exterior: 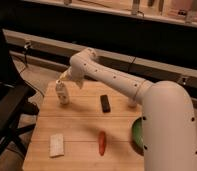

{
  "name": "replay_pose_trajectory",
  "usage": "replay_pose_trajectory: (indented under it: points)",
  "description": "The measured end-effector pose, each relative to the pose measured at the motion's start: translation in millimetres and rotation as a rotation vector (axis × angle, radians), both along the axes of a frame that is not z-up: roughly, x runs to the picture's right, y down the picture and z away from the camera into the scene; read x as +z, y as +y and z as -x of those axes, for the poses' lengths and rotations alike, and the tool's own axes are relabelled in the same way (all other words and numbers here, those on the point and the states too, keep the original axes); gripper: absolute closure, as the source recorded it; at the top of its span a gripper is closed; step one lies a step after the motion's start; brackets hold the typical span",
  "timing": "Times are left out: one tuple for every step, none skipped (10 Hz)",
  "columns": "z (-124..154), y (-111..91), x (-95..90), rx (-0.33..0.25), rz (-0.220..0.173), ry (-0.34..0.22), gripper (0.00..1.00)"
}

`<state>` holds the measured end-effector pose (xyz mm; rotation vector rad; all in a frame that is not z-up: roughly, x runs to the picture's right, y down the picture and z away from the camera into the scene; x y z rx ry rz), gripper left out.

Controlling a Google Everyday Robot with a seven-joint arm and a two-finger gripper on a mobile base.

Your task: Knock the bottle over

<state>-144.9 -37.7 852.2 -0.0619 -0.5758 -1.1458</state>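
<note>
We saw the bottle [62, 93] standing upright near the far left corner of the wooden table [82, 131]. The gripper [63, 77] hovered just above and beside the bottle's cap; whether it touched, we could not tell. Right of the bottle lay a black object [105, 103]; nearer the table's front edge lay a red object [101, 142] and a white sponge [56, 145].

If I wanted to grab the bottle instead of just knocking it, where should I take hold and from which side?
Judging by its pose, take the bottle around its mid-body, coming in level from the right, where the gripper already sits near its cap. It stands upright at the far left of the table, and its narrow body should fit between the fingers.
</note>
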Motion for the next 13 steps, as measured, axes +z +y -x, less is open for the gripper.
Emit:
replay_pose_trajectory:
  points:
    - [4.4, 0.5, -0.3, -0.005, 0.0, -0.005, 0.2]
    - [8.1, 0.5, -1.0, -0.009, 0.0, -0.01, 0.2]
    - [10.5, 0.7, -0.9, -0.012, 0.0, -0.013, 0.2]
    - [12.8, 0.6, -1.0, -0.015, 0.0, -0.016, 0.2]
    - [14.2, 0.7, -1.3, -0.018, 0.0, -0.018, 0.2]
    - [16.0, 1.2, -2.1, -0.02, 0.001, -0.021, 0.2]
    - [17.4, 2.0, -2.4, -0.024, 0.001, -0.025, 0.2]
    - [18.7, 2.6, -3.0, -0.027, 0.002, -0.029, 0.2]
    - [19.5, 2.9, -3.1, -0.028, 0.002, -0.03, 0.2]
    - [21.2, 2.8, -3.9, -0.029, 0.003, -0.032, 0.2]
    - [21.1, 3.3, -3.8, -0.03, 0.007, -0.035, 0.2]
    - [20.1, 3.0, -3.9, -0.03, 0.007, -0.035, 0.2]
    - [18.9, 2.9, -4.0, -0.031, 0.009, -0.036, 0.2]
